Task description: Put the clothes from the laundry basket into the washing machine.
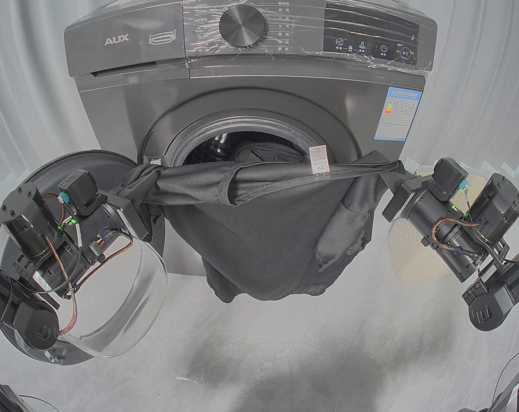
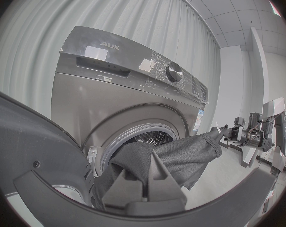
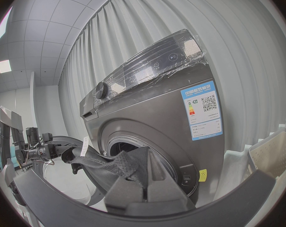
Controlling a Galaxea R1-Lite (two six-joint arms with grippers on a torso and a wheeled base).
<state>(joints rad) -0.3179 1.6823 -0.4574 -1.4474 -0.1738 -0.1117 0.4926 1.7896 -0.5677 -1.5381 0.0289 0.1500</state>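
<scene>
Left tool [image 1: 140, 194], right tool [image 1: 398, 179] pinch dark garment [image 1: 271, 224] across washing machine [image 1: 127, 98] mouth — drum mostly hidden.

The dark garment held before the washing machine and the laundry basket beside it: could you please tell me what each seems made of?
The dark garment looks like thin knit mesh, likely synthetic, matte: tiny holes show and it drapes limply. The laundry basket is probably rigid plastic, cream: its wall has rows of small perforations.
</scene>
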